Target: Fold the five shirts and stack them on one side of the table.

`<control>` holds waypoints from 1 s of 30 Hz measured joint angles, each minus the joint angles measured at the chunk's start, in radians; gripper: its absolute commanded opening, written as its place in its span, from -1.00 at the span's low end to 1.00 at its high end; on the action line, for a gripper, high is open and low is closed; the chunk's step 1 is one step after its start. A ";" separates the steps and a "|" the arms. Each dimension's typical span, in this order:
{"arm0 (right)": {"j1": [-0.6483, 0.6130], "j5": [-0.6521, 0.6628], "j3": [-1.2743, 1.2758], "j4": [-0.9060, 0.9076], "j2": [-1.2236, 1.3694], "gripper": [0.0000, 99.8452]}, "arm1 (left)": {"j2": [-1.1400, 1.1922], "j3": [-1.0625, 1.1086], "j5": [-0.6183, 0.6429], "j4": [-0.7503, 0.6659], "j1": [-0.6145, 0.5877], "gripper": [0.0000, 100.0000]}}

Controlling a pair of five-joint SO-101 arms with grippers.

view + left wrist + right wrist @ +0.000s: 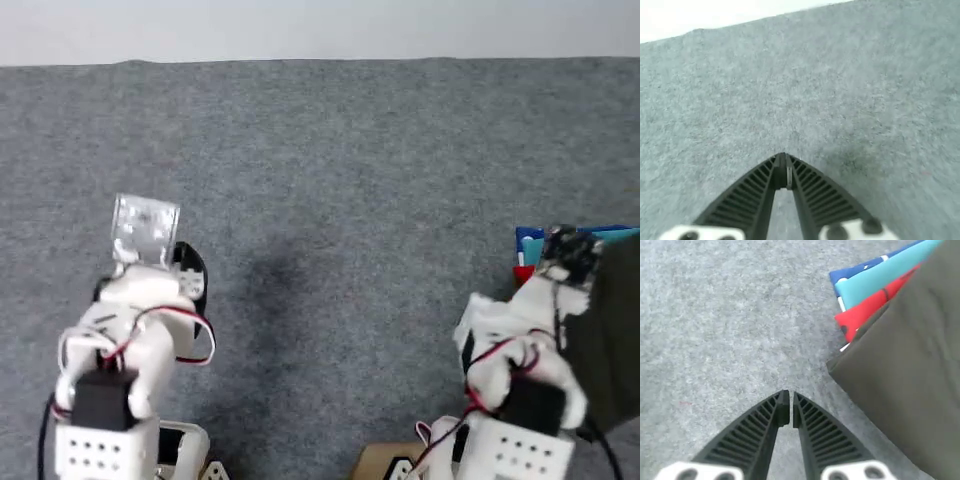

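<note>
A stack of folded shirts lies at the table's right edge. A dark olive shirt (pixel 612 335) (pixel 910 365) is on top, with the edges of a red shirt (pixel 865 315), a teal shirt (pixel 880 277) and a blue patterned shirt (pixel 855 271) showing beneath it. My right gripper (pixel 790 396) (pixel 568 252) is shut and holds nothing, just beside the stack's near corner over bare felt. Over the left half of the table my left gripper (pixel 785 159) (pixel 150 235) is shut with nothing in it.
Grey felt (pixel 350 170) covers the table, and its far edge meets a white wall. A brown cardboard piece (pixel 385 462) sits at the front edge between the two arm bases. Open felt stretches across the middle and far side.
</note>
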 measured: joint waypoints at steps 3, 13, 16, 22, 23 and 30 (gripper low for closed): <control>-0.044 0.017 0.124 -0.037 -0.100 -0.95 | -0.095 0.160 0.000 -0.101 0.000 -0.99; -0.091 0.028 0.404 -0.101 -0.439 -0.95 | -0.307 0.523 0.000 -0.288 0.000 -0.99; -0.089 0.097 0.471 -0.104 -0.462 -0.95 | -0.379 0.569 -0.061 -0.288 0.000 -0.99; -0.091 0.198 0.600 -0.155 -0.462 -0.95 | -0.511 0.672 -0.201 -0.288 -0.017 -0.99; -0.091 0.201 0.601 -0.166 -0.462 -0.95 | -0.516 0.675 -0.201 -0.288 -0.026 -0.99; -0.120 0.203 0.603 -0.169 -0.462 -0.95 | -0.512 0.678 -0.212 -0.215 -0.035 -0.99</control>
